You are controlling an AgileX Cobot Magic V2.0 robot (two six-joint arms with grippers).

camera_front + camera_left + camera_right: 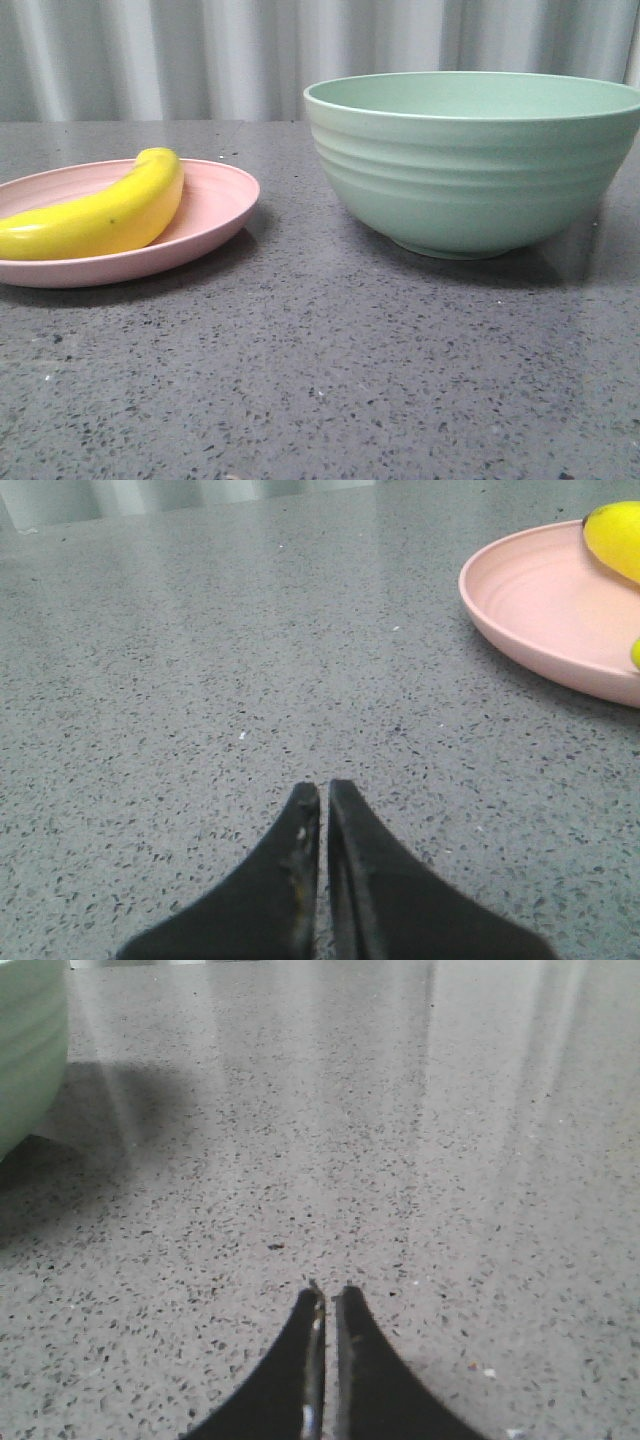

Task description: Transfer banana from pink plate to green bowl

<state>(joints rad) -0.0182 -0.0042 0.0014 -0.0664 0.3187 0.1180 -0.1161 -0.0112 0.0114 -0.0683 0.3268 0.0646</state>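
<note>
Banana (95, 212) lies lengthwise in the pink plate (215, 215) on the left of the grey speckled worktop (320, 370), its curved back toward the front and right and one end cut off by the front view's left edge. That resting pose leaves its upper side exposed, which would suit a grasp from above across its middle. The green bowl (470, 165) stands to the right of the plate with a clear strip of worktop between them; its wall rises well above the plate's rim, so in my judgement the fruit will have to be lifted clear over the lip rather than slid across. Neither arm shows in the front view. In the left wrist view the left gripper (324, 792) hangs low over bare worktop, its fingers (295, 850) pressed together with only a hairline slit between them and nothing held; the plate and a sliver of banana sit off to one side, near but not touching. The right gripper (327, 1295) is likewise closed and empty over bare worktop, with the bowl's ridged wall at the edge of its view. The transfer looks not yet begun; the left arm, nearer the plate, seems the likelier one to reach.
</note>
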